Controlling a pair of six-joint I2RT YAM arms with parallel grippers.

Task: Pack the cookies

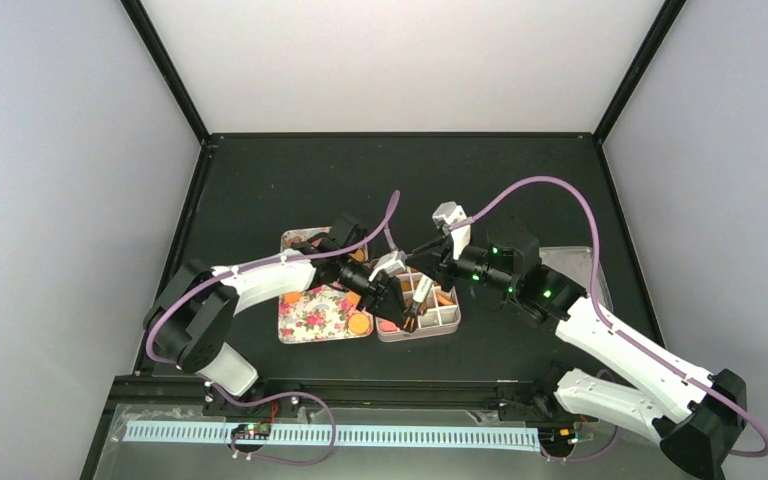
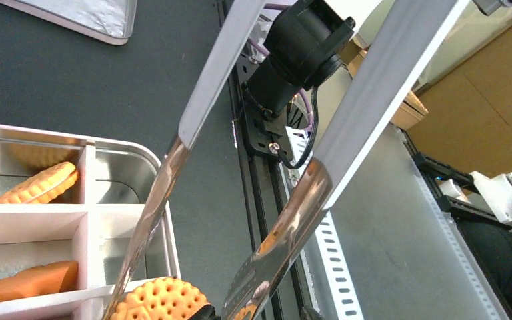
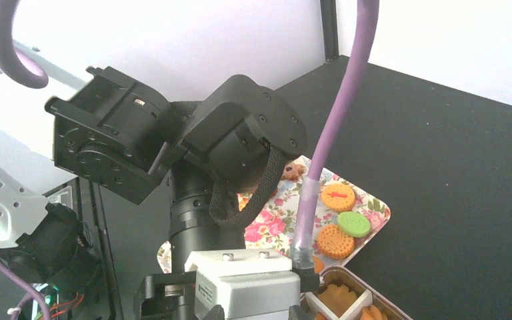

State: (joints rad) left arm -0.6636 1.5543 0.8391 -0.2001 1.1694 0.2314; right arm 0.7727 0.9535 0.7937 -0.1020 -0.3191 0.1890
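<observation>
1. Shiny metal tongs hang from the right fingers, which hold them. The two blades stand a little apart over the near corner of the silver box.
2. One orange cookie lies flat between the blade tips at the box's edge, closer to one blade. I think the blades must pinch it across its round sides. The left arm is the nearer one.
3. More cookies lie on the flowered tray, just beside the box.
4. Past the box hang the right fingers. I cannot tell if they are wide or narrow.
</observation>
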